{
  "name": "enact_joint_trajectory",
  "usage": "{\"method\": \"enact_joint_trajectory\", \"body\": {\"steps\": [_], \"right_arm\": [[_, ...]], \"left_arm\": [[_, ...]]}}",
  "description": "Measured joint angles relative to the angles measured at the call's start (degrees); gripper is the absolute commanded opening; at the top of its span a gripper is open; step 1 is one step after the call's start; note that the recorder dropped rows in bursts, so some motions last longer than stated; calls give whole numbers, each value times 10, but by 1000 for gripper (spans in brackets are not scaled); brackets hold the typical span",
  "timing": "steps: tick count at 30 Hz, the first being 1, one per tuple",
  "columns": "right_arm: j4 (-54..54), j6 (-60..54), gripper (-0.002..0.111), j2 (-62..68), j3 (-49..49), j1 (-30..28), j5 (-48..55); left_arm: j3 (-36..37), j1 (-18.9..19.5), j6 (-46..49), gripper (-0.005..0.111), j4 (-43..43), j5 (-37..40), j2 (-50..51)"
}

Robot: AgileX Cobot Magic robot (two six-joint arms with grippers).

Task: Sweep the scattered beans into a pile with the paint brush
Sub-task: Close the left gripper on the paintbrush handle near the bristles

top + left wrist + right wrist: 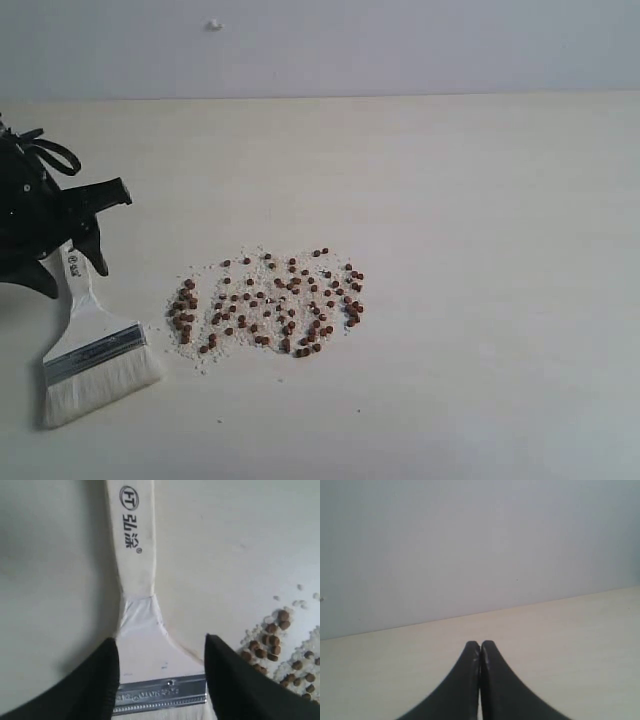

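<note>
Cream-bristled paint brush, handle-end behind left gripper

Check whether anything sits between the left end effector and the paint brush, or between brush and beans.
Nothing visible. The open left end effector straddles the paint brush; only table lies between its bristles and the beans.

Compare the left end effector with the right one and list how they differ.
The left end effector stands open; the right end effector is shut tight. The left straddles the paint brush near the beans; the right faces only table and wall. Both are black and hold nothing.
</note>
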Motion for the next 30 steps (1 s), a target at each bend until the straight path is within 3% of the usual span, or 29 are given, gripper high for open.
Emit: {"method": "enact_joint_trajectory", "body": {"steps": [30], "right_arm": [[0, 0, 0, 0, 0, 0, 0]], "left_arm": [[-1, 0, -19, 50, 34, -33, 84]]}}
